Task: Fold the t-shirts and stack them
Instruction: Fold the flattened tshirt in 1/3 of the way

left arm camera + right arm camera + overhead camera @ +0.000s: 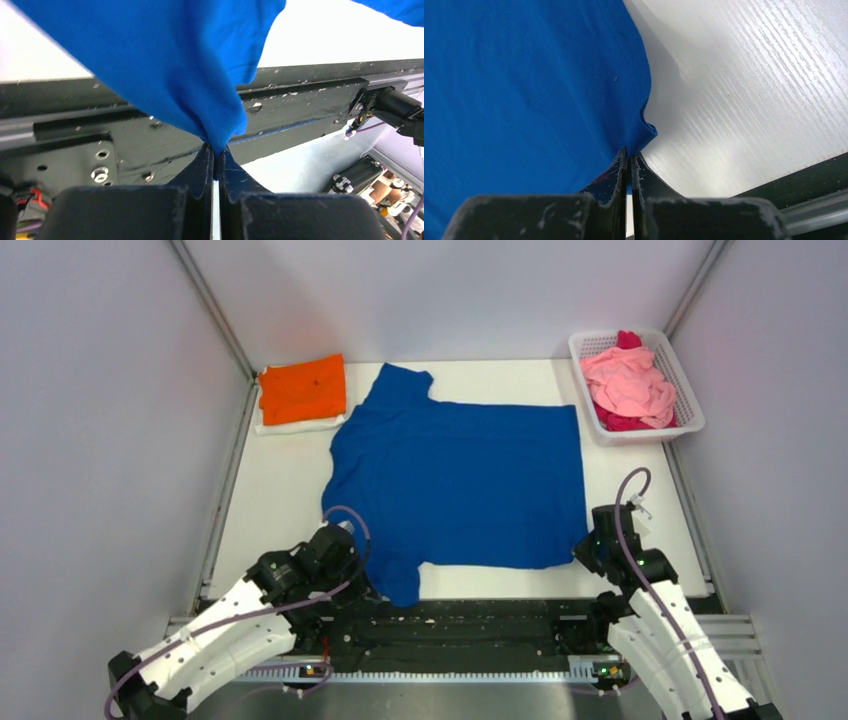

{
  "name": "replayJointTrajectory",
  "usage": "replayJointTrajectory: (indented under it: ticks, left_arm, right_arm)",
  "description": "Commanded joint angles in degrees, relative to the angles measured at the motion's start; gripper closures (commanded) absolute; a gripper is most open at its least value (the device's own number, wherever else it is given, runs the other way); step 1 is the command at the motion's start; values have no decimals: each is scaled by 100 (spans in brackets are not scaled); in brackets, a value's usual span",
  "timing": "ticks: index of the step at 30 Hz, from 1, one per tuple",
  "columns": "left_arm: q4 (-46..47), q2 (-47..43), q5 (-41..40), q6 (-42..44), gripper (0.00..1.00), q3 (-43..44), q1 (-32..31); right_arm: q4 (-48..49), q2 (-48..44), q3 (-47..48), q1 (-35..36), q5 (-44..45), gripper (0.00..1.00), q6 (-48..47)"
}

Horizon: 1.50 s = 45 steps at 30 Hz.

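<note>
A royal-blue t-shirt (460, 480) lies spread flat on the white table, plain side up, collar to the left. My left gripper (352, 558) is shut on its near-left sleeve, pinching a bunch of blue cloth (200, 75) over the black rail. My right gripper (590, 542) is shut on the shirt's near-right hem corner (644, 131), low on the table. A folded orange t-shirt (303, 388) lies at the back left on a white one. Pink and magenta t-shirts (630, 383) are heaped in the basket.
A white mesh basket (690, 400) stands at the back right. Grey walls close in the table on both sides. A black rail (470, 625) runs along the near edge between the arm bases. Bare white table (749, 85) lies right of the hem corner.
</note>
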Motion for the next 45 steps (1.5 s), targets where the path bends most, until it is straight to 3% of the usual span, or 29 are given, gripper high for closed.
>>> replayJointTrajectory:
  ticks: [1,5,9,13,20,32,45]
  left_arm:
    - [1450,693,-87,594,100,454,-29]
    - [1989,1352,-526,966,100,985,-21]
    - [2278,1857,-1621,1384,100,1593,74]
    - [2487,2519,-1951,1639,100,2108,469]
    - [3294,3458,-1023,2081,100,2692,1840]
    - [3645,4397,-1020,2933,100,3607,2419]
    - [3997,5679,-733,3137,100,4218,2928]
  right_arm:
    - [309,58,154,57,-283,100,-289]
    - [687,297,222,52,-342,100,-397]
    - [1064,838,487,56,-325,100,-623]
    - [1414,1320,797,60,-184,100,-779]
    - [1711,2017,1396,-147,178,100,-1013]
    - [2176,2946,2067,-509,240,100,-1286]
    - [2673,4532,2722,-847,184,100,-1314]
